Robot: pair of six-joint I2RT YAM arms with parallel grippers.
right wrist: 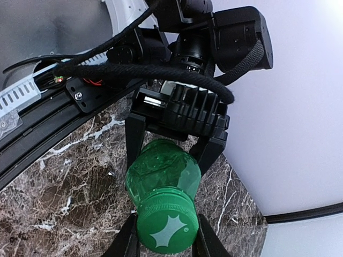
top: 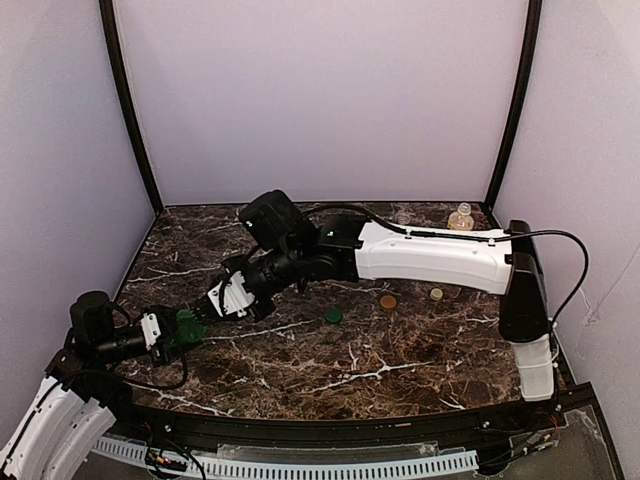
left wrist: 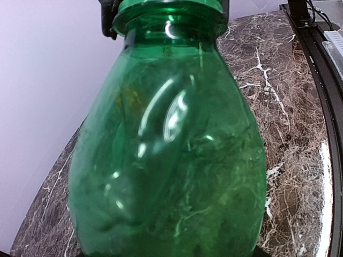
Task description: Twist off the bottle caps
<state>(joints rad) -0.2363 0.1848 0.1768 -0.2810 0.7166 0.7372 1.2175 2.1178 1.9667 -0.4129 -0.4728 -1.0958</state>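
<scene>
One loose green cap (top: 333, 315), brown marble tabletop (top: 400, 370), lilac walls (top: 320, 100)

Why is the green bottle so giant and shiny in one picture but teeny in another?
Left wrist view: the bottle is right up against the lens, so it fills the frame and bulges, with white glare streaks on its side. Top view: the camera is far off, so it is only a small dark green patch. Right wrist view: bottle and cap look sharp, with little glare.
</scene>
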